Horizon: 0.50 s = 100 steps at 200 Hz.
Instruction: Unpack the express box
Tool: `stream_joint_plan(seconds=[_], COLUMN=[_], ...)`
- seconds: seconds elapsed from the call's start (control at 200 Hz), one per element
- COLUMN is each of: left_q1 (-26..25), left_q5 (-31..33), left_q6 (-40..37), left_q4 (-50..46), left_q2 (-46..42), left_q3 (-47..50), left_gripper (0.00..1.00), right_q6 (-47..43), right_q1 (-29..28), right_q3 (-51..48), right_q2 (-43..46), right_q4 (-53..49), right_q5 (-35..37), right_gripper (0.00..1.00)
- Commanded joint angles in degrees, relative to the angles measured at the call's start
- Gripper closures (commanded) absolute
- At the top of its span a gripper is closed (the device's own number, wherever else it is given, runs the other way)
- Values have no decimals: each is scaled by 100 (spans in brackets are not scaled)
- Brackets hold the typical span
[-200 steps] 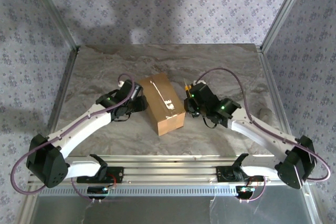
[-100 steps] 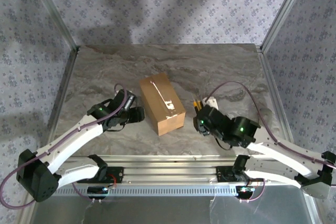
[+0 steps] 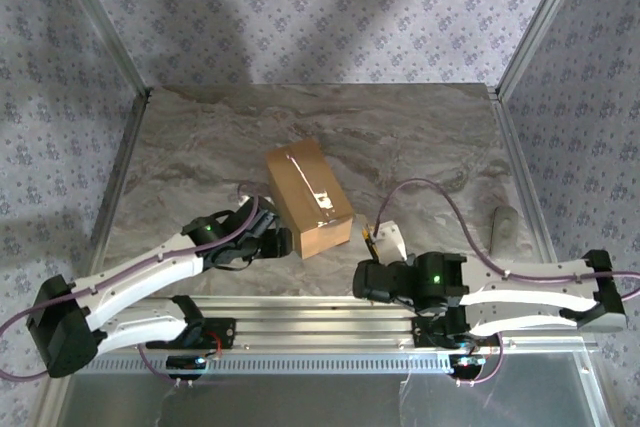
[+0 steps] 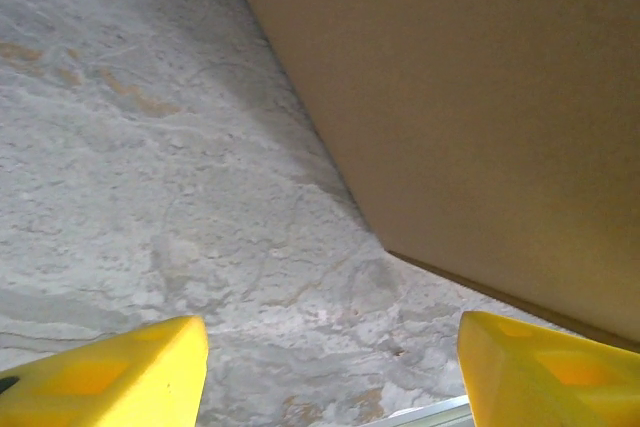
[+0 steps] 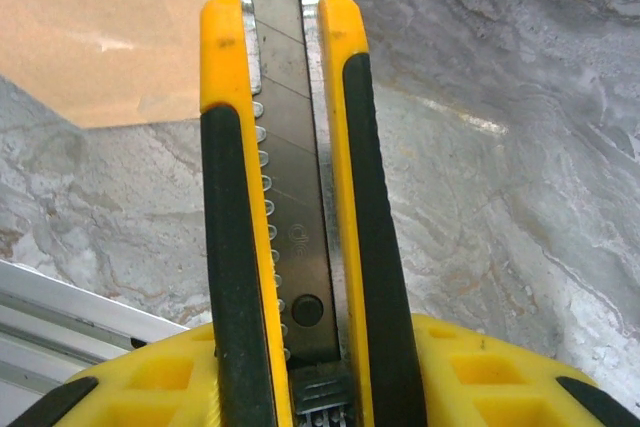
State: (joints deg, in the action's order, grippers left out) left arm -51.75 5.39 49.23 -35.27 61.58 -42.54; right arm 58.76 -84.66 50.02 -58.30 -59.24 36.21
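Note:
The express box [image 3: 308,197], a brown carton with a strip of clear tape along its top seam, stands closed at the middle of the table. Its side [image 4: 480,97] rises close to the upper right in the left wrist view. My left gripper [image 3: 277,243] sits low by the box's near-left corner, its yellow fingertips [image 4: 110,377] wide open over bare table. My right gripper [image 3: 378,253] is in front of the box's near-right corner, shut on a black-and-yellow utility knife [image 5: 290,197]. The blade points towards the box corner [image 5: 100,37].
The marble-look table [image 3: 420,137] has open room behind and to both sides of the box. An aluminium rail [image 3: 320,312] runs along the near edge. A small grey object [image 3: 503,222] lies by the right edge. Metal frame posts stand at the back corners.
Both arms have drawn back towards the near edge. The right gripper carried the knife from the box's right side to its near-right corner. The left gripper slid from the left side to the near-left corner.

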Motion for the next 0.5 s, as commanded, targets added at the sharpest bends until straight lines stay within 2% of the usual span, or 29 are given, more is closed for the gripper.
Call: stream_joint_plan(seconds=[0.0,0.32,0.495], left_q1=[-132,-397,-450], left_q5=[111,147,252], left_q6=[201,220,195], left_q4=[376,685,500], left_q2=[198,592,550], left_q3=[-197,-461,-569], left_gripper=[33,33,33], right_q6=[372,476,500], right_q1=[-75,-90,-3], right_q3=[-28,-117,-185], right_q2=[-224,-442,-357], right_q4=[9,81,3], right_q5=[289,7,-111], right_gripper=[100,100,100])
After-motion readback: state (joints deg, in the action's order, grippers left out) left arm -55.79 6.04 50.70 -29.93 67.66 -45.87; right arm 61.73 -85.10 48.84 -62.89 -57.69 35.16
